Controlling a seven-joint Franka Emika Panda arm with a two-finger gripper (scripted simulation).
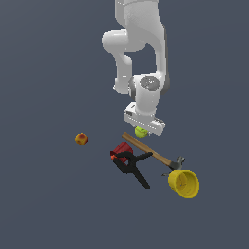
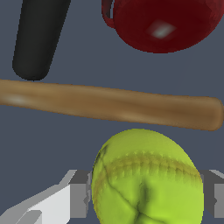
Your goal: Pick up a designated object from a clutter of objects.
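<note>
Yellow-green seamed tennis ball (image 2: pixel 146 179) is seen between the grey fingers (image 2: pixel 79 199) of the hand (image 1: pixel 141 127), which are pressed against its sides, beside the wooden hammer handle (image 2: pixel 109 104).

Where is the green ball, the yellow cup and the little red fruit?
yellow-green tennis ball (image 2: pixel 146 177), wrist view, on its seam.
yellow plastic cup (image 1: pixel 185 184), exterior view, on its side wall.
small red-orange fruit (image 1: pixel 81 139), exterior view, on its middle.
</note>
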